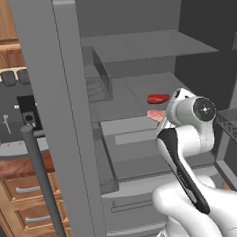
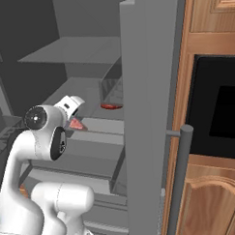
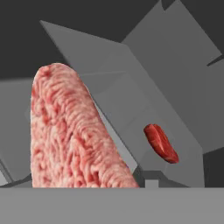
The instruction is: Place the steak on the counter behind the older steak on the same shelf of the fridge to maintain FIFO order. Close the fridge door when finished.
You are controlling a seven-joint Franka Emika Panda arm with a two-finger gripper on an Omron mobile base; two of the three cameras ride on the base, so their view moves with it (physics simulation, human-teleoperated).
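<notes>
While the fridge [image 1: 63,94] stands with its doors swung wide, the white arm reaches into the open grey compartment, and the pincer [image 2: 76,122] sits low over the front of a middle shelf [image 1: 134,97]. A pale pink steak [image 3: 70,140] with darker streaks is right at the pincer: in the hand view it rises from the bottom edge, close to the lens and covering the left half of the lower frame, so the fingertips themselves are hidden behind it. From the left base view a pink corner of that slab [image 1: 157,115] pokes out just left of the wrist, and the right base view shows the same pink wedge [image 2: 77,124] just below and to the right of the hand, over the front lip of the shelf. Whether the pincer is clamped on the slab or parted I cannot tell, since no picture shows the fingers clearly. A 2nd piece, the older steak [image 1: 158,98], darker red and smaller, lies flat on the same shelf, farther back than the pink one and apart from it; in the hand view it [image 3: 161,143] appears to the right of the pink slab. To the left of the fridge, a strip of the dark reddish tabletop [image 1: 16,167] shows beyond the door's bar handle [image 1: 42,181].
</notes>
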